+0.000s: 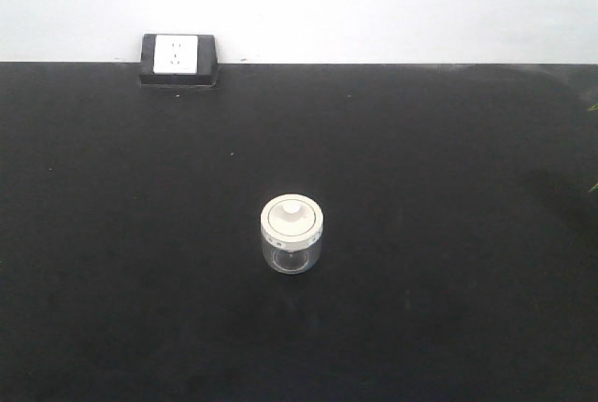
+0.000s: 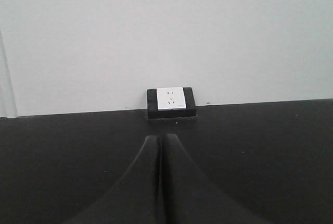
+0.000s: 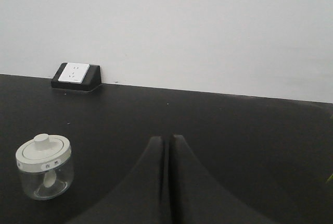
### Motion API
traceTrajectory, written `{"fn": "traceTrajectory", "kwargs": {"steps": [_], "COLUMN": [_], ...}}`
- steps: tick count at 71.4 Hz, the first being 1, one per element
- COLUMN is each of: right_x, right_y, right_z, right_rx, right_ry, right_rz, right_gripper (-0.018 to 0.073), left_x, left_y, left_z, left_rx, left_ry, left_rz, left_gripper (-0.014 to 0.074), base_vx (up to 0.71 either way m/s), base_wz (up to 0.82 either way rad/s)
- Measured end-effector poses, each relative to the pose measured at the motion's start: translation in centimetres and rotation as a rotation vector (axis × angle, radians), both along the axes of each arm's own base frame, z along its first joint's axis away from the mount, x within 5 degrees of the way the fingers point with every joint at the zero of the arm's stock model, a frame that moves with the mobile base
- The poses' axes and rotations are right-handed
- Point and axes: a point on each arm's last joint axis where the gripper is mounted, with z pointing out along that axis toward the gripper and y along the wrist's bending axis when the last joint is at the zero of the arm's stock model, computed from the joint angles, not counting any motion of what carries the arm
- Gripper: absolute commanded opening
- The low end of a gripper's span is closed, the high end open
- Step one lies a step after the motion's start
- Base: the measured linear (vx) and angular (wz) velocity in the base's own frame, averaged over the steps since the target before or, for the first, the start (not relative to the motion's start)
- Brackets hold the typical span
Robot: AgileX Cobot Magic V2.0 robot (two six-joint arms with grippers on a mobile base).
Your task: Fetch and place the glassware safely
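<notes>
The glassware [image 1: 293, 235] is a small squat clear jar with a cream-white knobbed lid, standing upright near the middle of the black table. In the right wrist view the jar [image 3: 44, 166] sits low at the left, well to the left of my right gripper [image 3: 168, 138], whose dark fingers are pressed together with nothing between them. My left gripper [image 2: 161, 137] is shut and empty too, pointing toward the back wall; the jar does not show in that view. Neither gripper appears in the front view.
A white wall socket in a black housing [image 1: 178, 59] sits at the table's back edge [image 1: 374, 64] against the white wall; it also shows as the socket [image 2: 170, 101] and the socket [image 3: 76, 75]. A bit of green leaf [image 1: 592, 184] pokes in at the right edge.
</notes>
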Motion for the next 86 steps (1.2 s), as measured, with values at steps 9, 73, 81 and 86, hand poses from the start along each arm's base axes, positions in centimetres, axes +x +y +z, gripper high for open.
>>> {"fn": "traceTrajectory", "kwargs": {"steps": [9,73,81,86], "right_x": [-0.23,-0.22,-0.22,-0.22], "right_y": [-0.11,-0.16,-0.16,-0.16], "right_z": [0.03,-0.01,-0.01,-0.01], "right_rx": [0.004,0.004,0.004,0.004], "right_ry": [-0.011,-0.006,-0.006,-0.006], "right_rz": [-0.004,-0.011,-0.011,-0.011], "right_gripper": [-0.0004,-0.0004,-0.0004,-0.0004], "left_x": [0.0,0.0,-0.05,-0.27], "left_y": [0.0,0.0,0.0,0.01], "left_z": [0.0,0.0,0.04,0.13], "left_rx": [0.0,0.0,0.0,0.0], "left_ry": [0.0,0.0,-0.005,-0.017], "left_rz": [0.0,0.0,0.0,0.001], "left_gripper": [-0.0007,-0.0007,-0.0007,-0.0007], "base_vx": [0.0,0.0,0.0,0.0], "base_wz": [0.0,0.0,0.0,0.0]}}
